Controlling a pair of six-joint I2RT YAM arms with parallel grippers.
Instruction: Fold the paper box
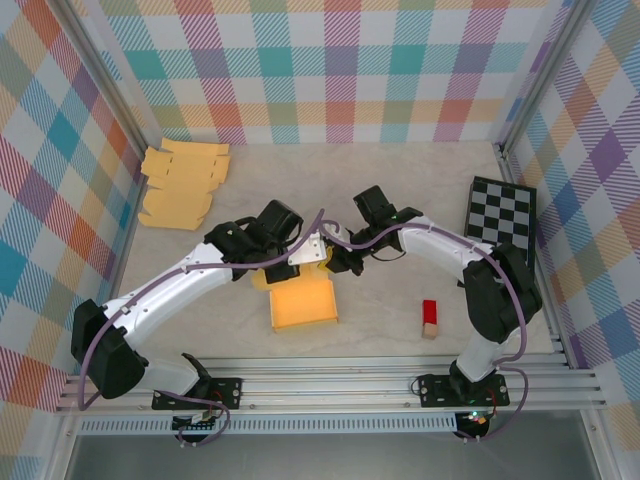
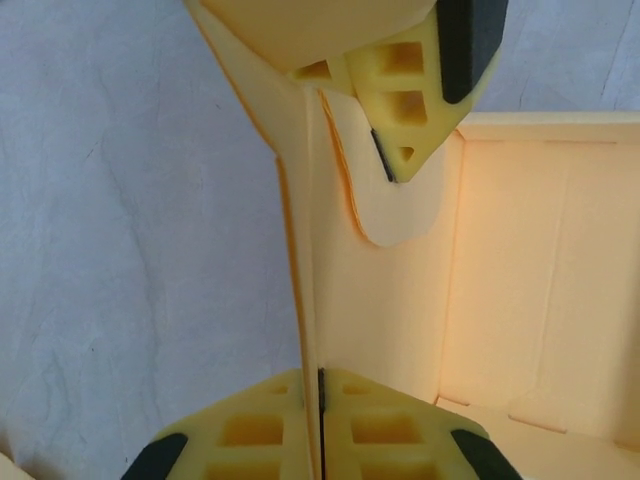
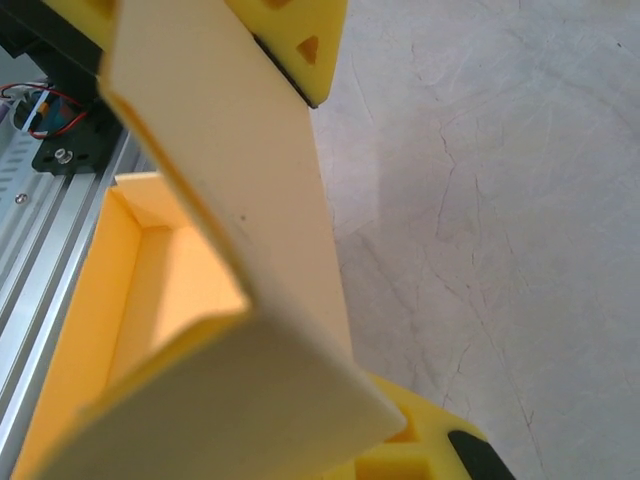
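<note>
**Yellow paper box gripped at its far edge by both tools**

Yellow card forms the paper box point(image 1: 303, 305), an open tray lying mouth-up at the middle of the surface point(image 1: 400, 185), towards its near edge and between the two arms. Both arms reach inward and meet over the tray's far edge.

The left tool point(image 1: 291, 269) is all but closed. In the left wrist view the box's upright wall point(image 2: 300, 280) runs edge-on between two yellow fingers point(image 2: 400, 430), which press on it from either side. A rounded tab of the same card curls beside a third yellow finger at the top of that view.

The right tool point(image 1: 334, 262) is fully closed. In the right wrist view a pale flap point(image 3: 250, 180) of the box crosses slantwise between the left tool's finger at the top and the right tool's own at the bottom. The tray's bright interior lies below and to the left of the flap.

A pile of flat blanks point(image 1: 183, 185) sits at the far left corner, well apart from the box. A checkerboard point(image 1: 500, 210) lies by the right wall. A red block point(image 1: 430, 318) rests on the surface to the right of the tray, apart from it.
</note>
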